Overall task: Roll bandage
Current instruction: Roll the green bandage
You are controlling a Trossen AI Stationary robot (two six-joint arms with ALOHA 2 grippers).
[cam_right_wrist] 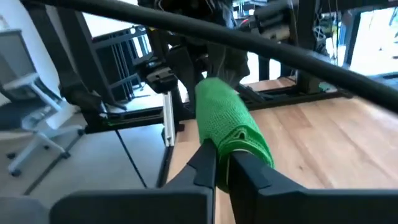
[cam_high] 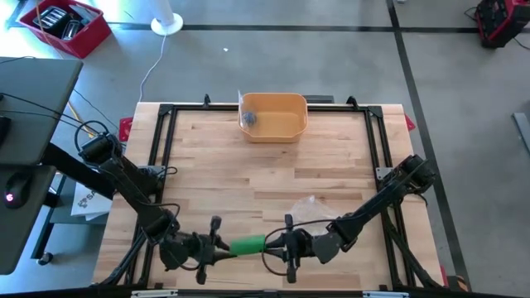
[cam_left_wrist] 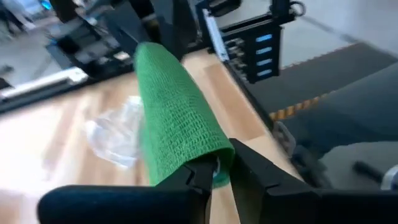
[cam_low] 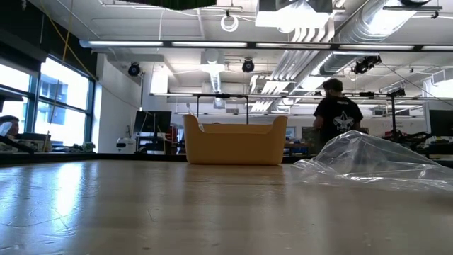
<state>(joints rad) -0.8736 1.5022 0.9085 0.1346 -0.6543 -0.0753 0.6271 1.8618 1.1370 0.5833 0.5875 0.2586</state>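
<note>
The green bandage [cam_high: 247, 245], a short roll of crinkled fabric, hangs level near the table's front edge, stretched between my two grippers. My left gripper [cam_high: 225, 247] is shut on its left end and my right gripper [cam_high: 269, 243] is shut on its right end, the two facing each other. The left wrist view shows the bandage [cam_left_wrist: 174, 118] running away from the fingers, and so does the right wrist view, where the bandage [cam_right_wrist: 227, 115] reaches toward the other arm. The bandage, but not the grippers, appears at the top edge of the low view. My left gripper pinches the roll's left end [cam_left_wrist: 208, 158] between its two fingers, which come nearly level from the table's left and lie along the roll. The bandage is clear of the table. My right gripper pinches the roll's right end [cam_right_wrist: 239, 140] between its two fingers, which come nearly level from the table's right and lie along the roll. The fabric bunches just in front of the fingertips.
A yellow bin [cam_high: 286, 106] stands at the far middle of the table, with a small grey thing inside at its left. A crumpled clear plastic bag [cam_high: 308, 207] lies just behind my right gripper. Black frame rails [cam_high: 166, 149] border the table. A person [cam_low: 337, 113] stands far behind.
</note>
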